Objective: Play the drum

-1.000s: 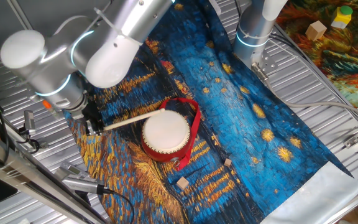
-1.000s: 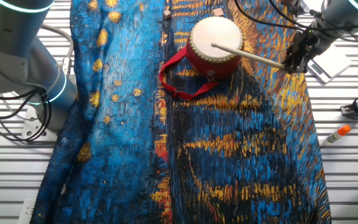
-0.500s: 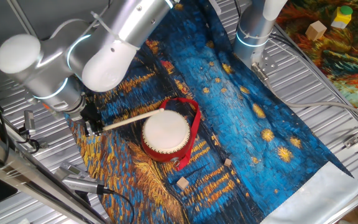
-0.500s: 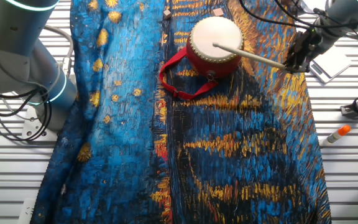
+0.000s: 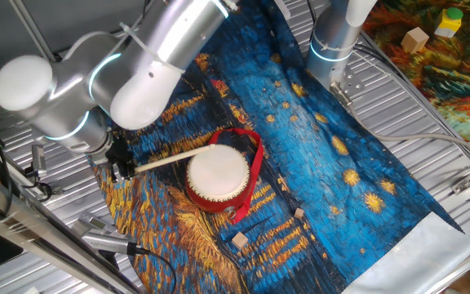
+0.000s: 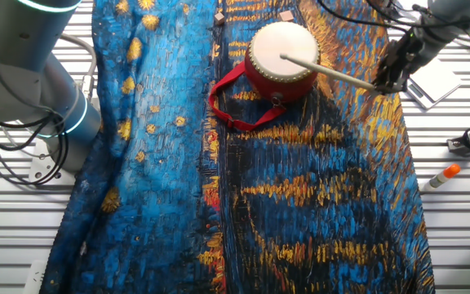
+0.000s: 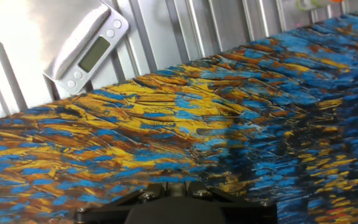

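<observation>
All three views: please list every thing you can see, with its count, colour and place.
drum: 1, red body, cream skin, on the cloth
stick: 1, pale wood, in the gripper, tip over the drum skin
cloth: 1, blue and yellow, covers the table
small blocks: 2, tan, on the cloth near the drum
scale: 1, silver, beside the cloth
marker: 1, white with orange cap, off the cloth
gripper: 1, black, shut on the stick

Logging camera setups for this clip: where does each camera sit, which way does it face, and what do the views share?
One fixed view: high, beside the arm, looking down on the drum; arm and gripper show.
The other fixed view: opposite side, overhead; drum, stick, gripper.
Hand view: on the hand, facing painted cloth and a scale; only the gripper's base shows.
Both fixed views share drum and stick.
</observation>
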Motion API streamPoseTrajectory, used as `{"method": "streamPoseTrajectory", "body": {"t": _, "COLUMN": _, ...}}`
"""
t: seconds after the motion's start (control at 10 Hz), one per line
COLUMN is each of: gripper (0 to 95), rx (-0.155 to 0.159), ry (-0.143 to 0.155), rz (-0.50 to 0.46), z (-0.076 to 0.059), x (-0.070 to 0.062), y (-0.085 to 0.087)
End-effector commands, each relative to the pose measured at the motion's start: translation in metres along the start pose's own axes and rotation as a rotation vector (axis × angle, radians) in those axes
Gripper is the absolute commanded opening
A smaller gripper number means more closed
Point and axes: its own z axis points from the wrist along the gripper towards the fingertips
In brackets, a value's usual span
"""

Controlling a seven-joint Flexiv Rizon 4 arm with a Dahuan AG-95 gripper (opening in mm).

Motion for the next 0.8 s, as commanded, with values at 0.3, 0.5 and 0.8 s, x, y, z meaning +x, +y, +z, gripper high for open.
{"method": "streamPoseTrajectory", "body": {"t": 0.3, "gripper": 0.0, "rx": -0.065, "ry": -0.009, "rz": -0.23, "z": 0.001, "x": 0.004, "y": -0.002}}
{"method": "streamPoseTrajectory", "body": {"t": 0.5, "gripper": 0.0, "rx": -0.06, "ry": -0.015, "rz": -0.246, "z": -0.001, "x": 0.004, "y": -0.001}}
{"method": "streamPoseTrajectory", "body": {"t": 0.8, "gripper": 0.0, "rx": -0.065, "ry": -0.005, "rz": -0.198, "z": -0.012, "x": -0.004, "y": 0.016}}
